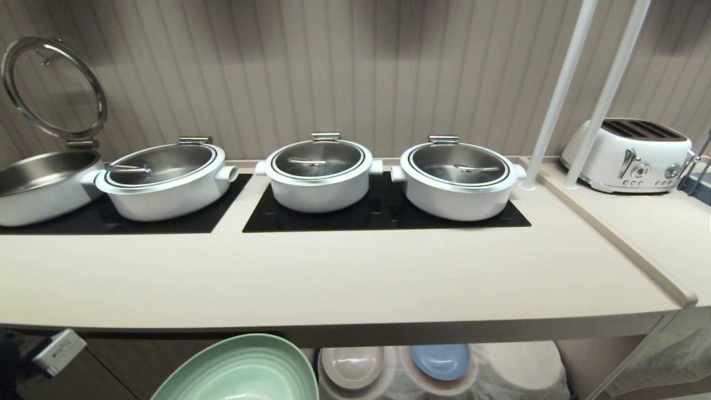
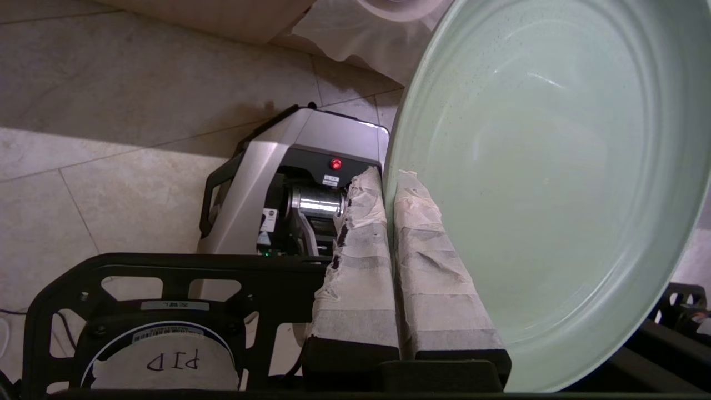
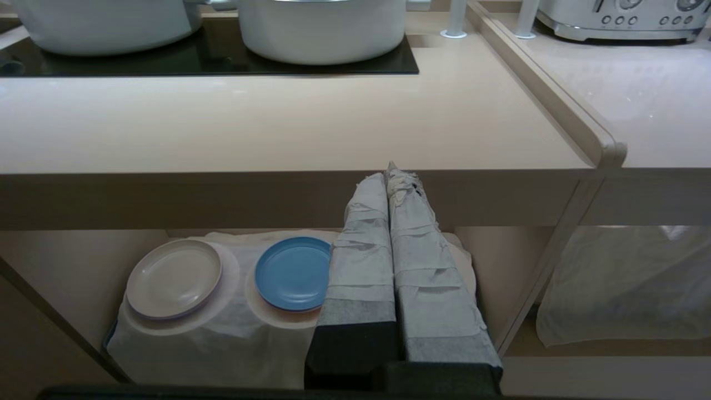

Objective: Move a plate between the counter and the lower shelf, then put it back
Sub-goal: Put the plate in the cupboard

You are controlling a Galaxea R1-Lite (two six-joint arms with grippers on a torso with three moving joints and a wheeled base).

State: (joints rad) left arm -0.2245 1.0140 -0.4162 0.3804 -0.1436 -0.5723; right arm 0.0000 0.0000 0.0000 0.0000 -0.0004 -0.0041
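The mint-green plate hangs tilted in the air below the counter's front edge, to the left of the lower shelf. In the head view the plate shows at the bottom. My left gripper is shut on its rim, one taped finger on each side. The bare counter has no plate on it. The shelf's white cloth carries a beige-grey plate and a blue plate. My right gripper is shut and empty, parked level with the counter's front edge.
Three lidded white pots and an open pan stand on the black cooktop panels. A white toaster and two white poles are at the right. My own base and the tiled floor lie under the plate.
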